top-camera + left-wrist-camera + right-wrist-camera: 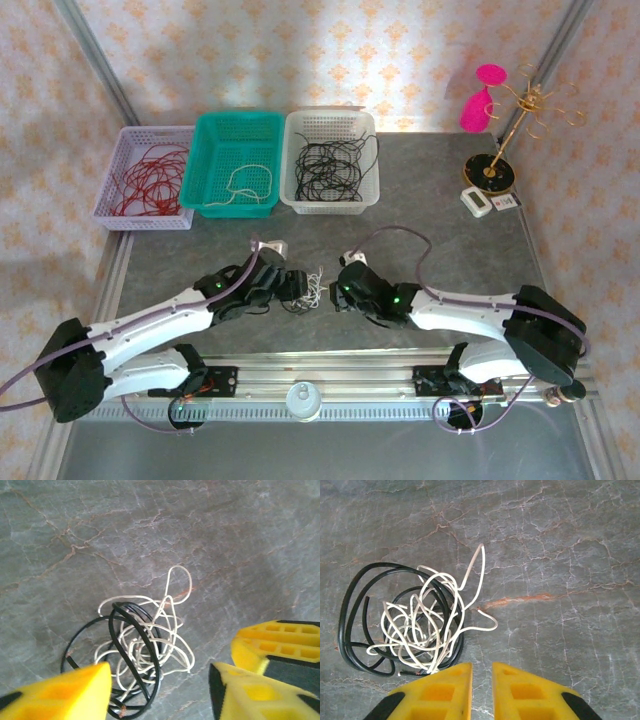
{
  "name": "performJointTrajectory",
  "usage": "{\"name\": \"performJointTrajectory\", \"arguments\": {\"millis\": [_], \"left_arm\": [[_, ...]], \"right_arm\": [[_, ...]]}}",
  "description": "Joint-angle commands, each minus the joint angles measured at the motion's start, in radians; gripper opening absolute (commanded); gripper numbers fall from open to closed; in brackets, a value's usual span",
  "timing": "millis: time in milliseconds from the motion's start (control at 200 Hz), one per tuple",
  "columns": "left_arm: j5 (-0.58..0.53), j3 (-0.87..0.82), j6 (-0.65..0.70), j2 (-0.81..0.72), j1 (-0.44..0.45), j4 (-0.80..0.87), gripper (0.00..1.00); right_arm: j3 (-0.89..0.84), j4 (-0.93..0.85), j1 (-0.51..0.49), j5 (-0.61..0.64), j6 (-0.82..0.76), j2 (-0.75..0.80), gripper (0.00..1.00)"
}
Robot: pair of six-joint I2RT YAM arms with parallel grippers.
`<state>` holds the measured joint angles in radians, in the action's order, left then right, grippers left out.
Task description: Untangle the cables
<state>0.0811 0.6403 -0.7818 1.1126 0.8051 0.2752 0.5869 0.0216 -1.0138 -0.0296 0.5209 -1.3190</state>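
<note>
The cables (305,290) are a small clump of white and black cords lying on the grey table between my two grippers. My left gripper (290,288) hangs over the clump, jaws wide apart. In the left wrist view the cables (135,650) lie by the left finger (70,692), and nothing is gripped between the left gripper's (160,672) fingers. My right gripper (336,290) is just right of the clump. In the right wrist view the cables (412,625) lie ahead and left of the right gripper (481,667), whose jaws stand a narrow gap apart with bare table between them.
Three baskets stand in a row at the back: a lilac basket (112,195) with red cords, a teal basket (205,170) with a white cord, a white basket (290,165) with black cords. At the back right are a gold stand (495,165), a pink object (478,105) and a small white device (478,202).
</note>
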Motion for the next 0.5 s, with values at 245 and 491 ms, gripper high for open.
{"name": "performJointTrajectory", "arguments": {"millis": [245,491], "left_arm": [[-0.101,0.145,-0.08,0.143,0.04,0.107,0.45],[-0.126,0.189,-0.114,0.209,0.058,0.195,0.43]], "right_arm": [[-0.058,0.149,0.004,-0.02,0.028,0.003,0.2],[-0.081,0.156,0.004,0.0,0.018,0.012,0.22]]}}
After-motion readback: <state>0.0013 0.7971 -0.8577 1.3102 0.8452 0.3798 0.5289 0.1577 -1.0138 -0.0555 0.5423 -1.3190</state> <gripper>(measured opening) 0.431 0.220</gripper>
